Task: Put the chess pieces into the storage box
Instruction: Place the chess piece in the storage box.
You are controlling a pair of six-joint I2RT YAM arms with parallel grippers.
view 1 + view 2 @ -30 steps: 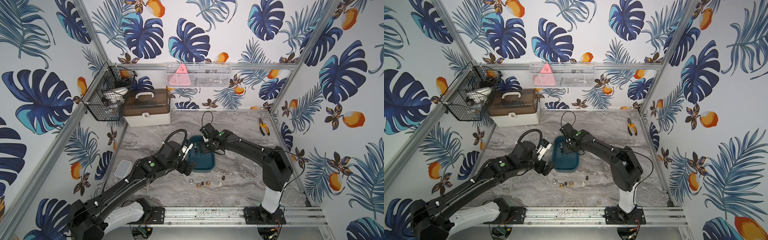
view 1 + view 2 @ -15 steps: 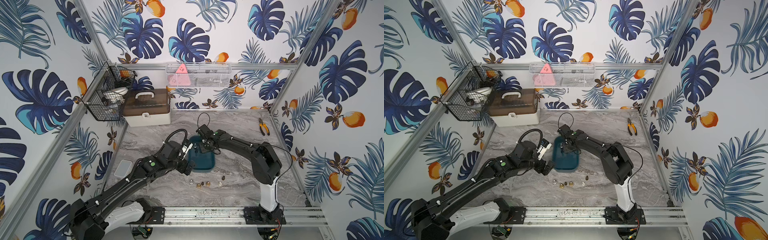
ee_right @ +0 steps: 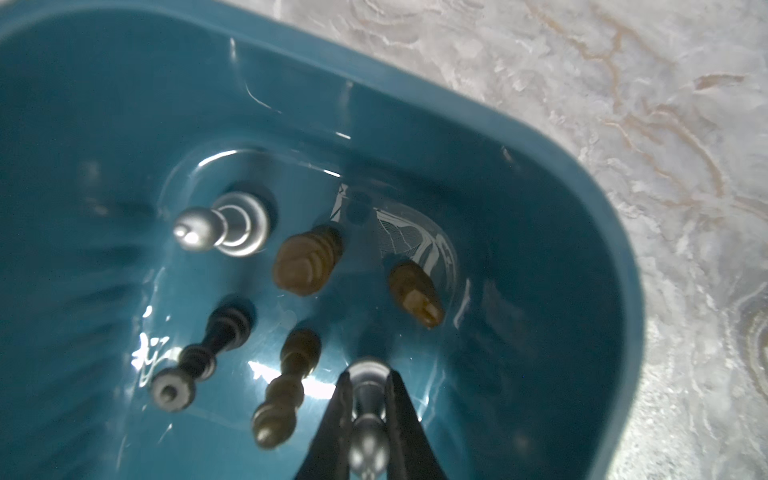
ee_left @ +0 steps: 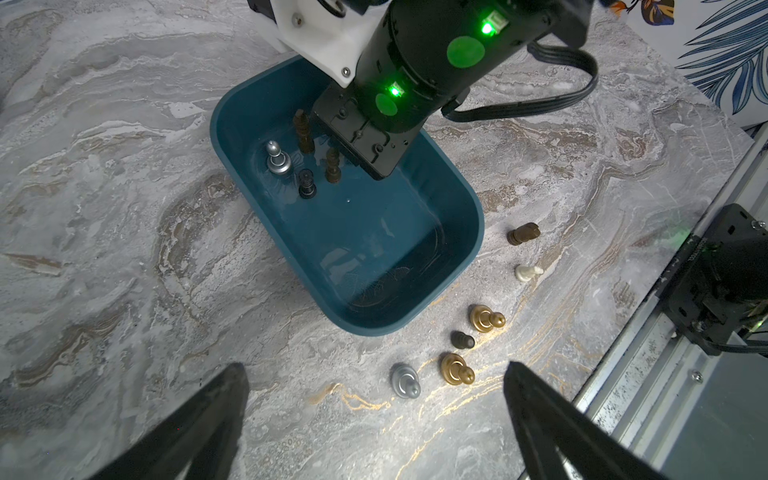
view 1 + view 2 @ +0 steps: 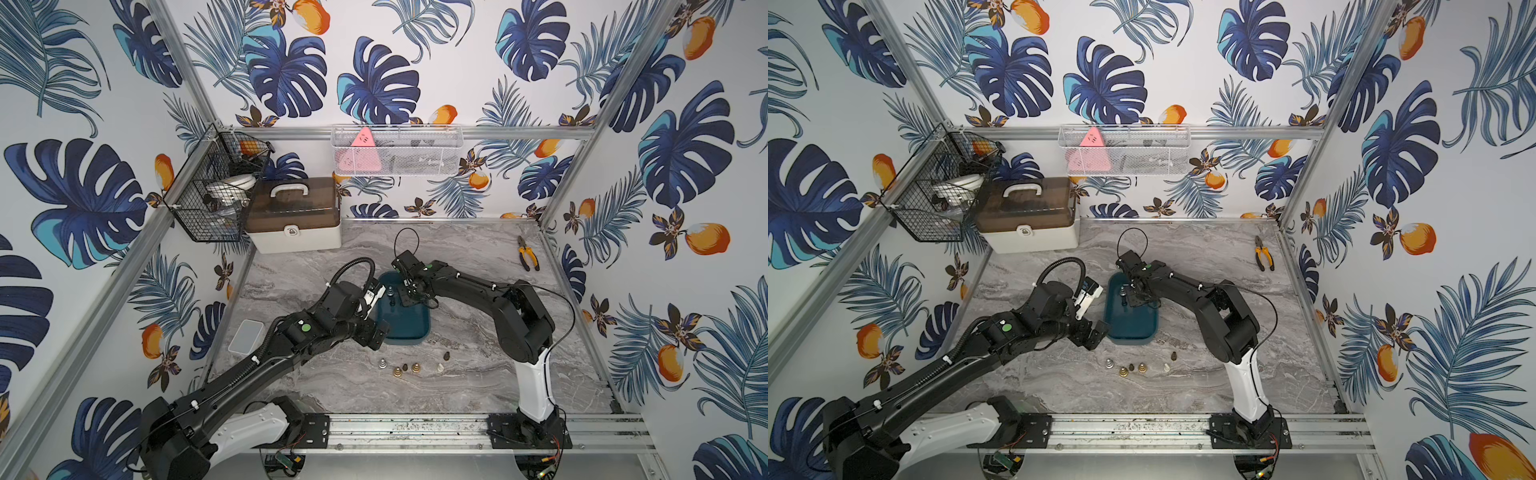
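Right tool (image 3: 368,386) reaches into the box (image 3: 582,178), its two dark fingers (image 3: 332,415) pinched narrow on the stem of a silver piece (image 3: 369,446) whose base points toward the box floor; I cannot tell whether the base touches. Five more pieces stand close by at the box's far end: a silver pawn (image 3: 232,226), a brown piece (image 3: 307,262), a second brown piece (image 3: 415,297), a black piece (image 3: 199,357) and an olive piece (image 3: 286,386). The rest of the box floor is bare. The box sits about mid-bench (image 5: 478,390), long side running front to back. Left tool (image 4: 375,369) hangs over the bench just off the box's front left corner, jaws spread wide with nothing between them. Six pieces are out on the bench between the box and the front edge, strung in a loose line: a grey pawn (image 4: 405,380), a gold pawn (image 4: 456,369), a small dark piece (image 4: 462,340), a second gold pawn (image 4: 486,319), a white piece (image 4: 528,272) and a dark brown piece (image 4: 523,235), the last nearest the box's front right corner. A white case (image 5: 295,220) stands in the back left corner, and pliers (image 5: 528,258) lie by the right edge near the back.
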